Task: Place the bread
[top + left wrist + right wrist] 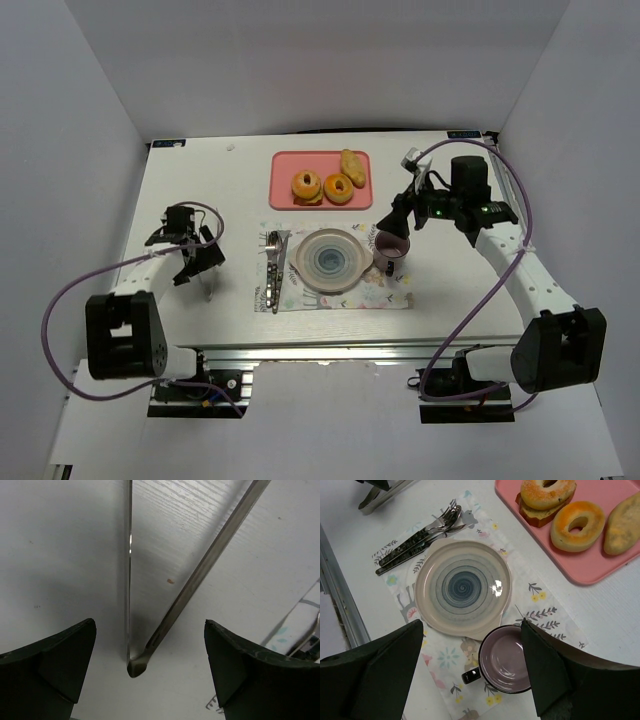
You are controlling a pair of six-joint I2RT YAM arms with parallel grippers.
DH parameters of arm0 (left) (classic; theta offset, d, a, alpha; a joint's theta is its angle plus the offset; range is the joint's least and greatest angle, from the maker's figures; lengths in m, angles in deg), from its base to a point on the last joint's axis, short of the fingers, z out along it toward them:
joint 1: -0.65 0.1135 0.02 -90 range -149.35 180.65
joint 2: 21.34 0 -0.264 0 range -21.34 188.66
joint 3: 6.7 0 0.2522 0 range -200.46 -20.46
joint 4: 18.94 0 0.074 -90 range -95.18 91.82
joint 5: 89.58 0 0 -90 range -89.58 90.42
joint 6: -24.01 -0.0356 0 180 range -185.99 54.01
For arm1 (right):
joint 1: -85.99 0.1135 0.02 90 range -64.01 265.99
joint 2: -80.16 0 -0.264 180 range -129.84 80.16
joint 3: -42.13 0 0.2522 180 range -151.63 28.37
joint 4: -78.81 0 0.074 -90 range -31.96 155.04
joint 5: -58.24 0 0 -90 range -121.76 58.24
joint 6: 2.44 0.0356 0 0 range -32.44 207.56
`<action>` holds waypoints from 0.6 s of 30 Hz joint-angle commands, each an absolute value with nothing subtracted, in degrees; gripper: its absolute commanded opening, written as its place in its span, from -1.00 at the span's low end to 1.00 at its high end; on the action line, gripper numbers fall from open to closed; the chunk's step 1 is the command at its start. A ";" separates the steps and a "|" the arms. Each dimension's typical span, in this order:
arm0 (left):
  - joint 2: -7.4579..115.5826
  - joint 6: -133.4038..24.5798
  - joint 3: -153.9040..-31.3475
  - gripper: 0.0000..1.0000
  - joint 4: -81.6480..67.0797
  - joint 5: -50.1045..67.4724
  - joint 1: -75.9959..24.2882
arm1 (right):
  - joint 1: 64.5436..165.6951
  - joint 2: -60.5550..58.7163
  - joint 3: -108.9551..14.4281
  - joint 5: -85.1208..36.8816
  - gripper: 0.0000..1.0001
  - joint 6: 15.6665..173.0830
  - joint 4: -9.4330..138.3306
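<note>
Top external, bread: three pieces on the pink tray at the far middle of the table: a stacked ring bun, a plain ring bun and a long roll.
Top external, target: the plate sits bare on the placemat, just nearer than the tray.
Top external, arms: the right gripper hangs beside the tray's near right corner, clearly the nearer one. The left gripper is well apart to the left, over the tongs.
Top external, axis: the roll runs roughly near-to-far, slightly slanted.
Left wrist, jaws: the left gripper is spread wide and holds nothing.
Left wrist, tongs: the tongs lie on the table, hinge end between the fingers, touching neither; no bread in view.
Right wrist, jaws: the right gripper is well open and empty, above the mug.
Right wrist, bread: ahead and to the right, past the plate, with the plain ring bun closest.
Judgement: a direct grasp suits the right arm.
</note>
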State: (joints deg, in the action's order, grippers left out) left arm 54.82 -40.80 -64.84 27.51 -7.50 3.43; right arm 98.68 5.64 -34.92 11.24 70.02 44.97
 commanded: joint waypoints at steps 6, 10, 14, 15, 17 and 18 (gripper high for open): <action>63.90 -48.49 -71.16 0.96 23.74 -4.59 3.37 | 97.42 4.14 -35.79 11.92 0.67 72.96 48.26; 67.33 -50.78 -72.31 0.96 23.30 -5.20 3.37 | 96.98 3.96 -35.44 12.36 0.67 73.93 49.14; 70.41 -51.84 -72.84 0.88 21.81 -5.82 3.37 | 96.63 3.96 -35.52 12.45 0.67 73.85 48.96; 70.41 -51.84 -72.75 0.88 21.80 -5.82 3.37 | 96.63 3.96 -35.44 12.45 0.67 73.76 48.96; 71.20 -52.02 -71.87 0.83 20.40 -5.55 3.37 | 96.36 3.96 -35.44 12.54 0.67 74.02 48.96; 71.21 -52.10 -71.52 0.82 19.87 -5.21 3.37 | 96.19 4.05 -35.44 12.54 0.67 74.02 48.96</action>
